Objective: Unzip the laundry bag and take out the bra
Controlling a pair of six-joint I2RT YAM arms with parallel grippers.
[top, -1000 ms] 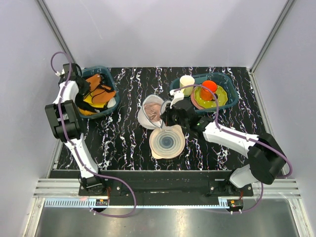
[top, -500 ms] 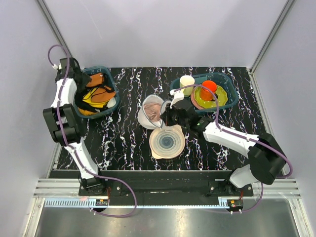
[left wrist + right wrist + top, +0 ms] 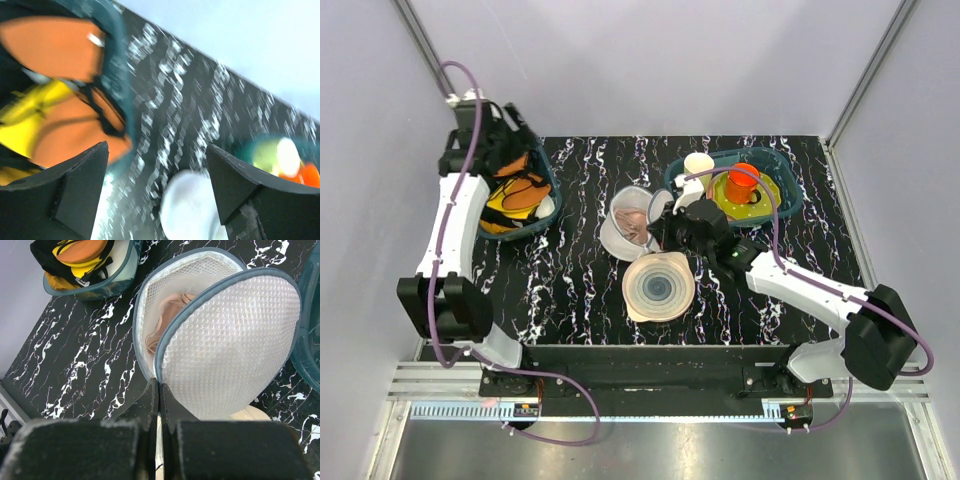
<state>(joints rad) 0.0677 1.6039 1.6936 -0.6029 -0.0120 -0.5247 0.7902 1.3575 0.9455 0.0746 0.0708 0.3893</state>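
marbled table (image 3: pixel 570 270): right gripper (image 3: pixel 159 390) pinches laundry bag (image 3: pixel 230 340) rim, left gripper (image 3: pixel 157 165) high, jaws apart.

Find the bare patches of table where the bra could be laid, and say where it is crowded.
Bare: the table between the left basin and the laundry bag, and the near-left stretch beside the plate. Crowded: the middle, where bag, plate, right gripper and right basin press close.

Left fingers (image 3: pixel 75 190) spread wide, left arm (image 3: pixel 455 215) high; right fingers (image 3: pixel 150 407) pressed together.
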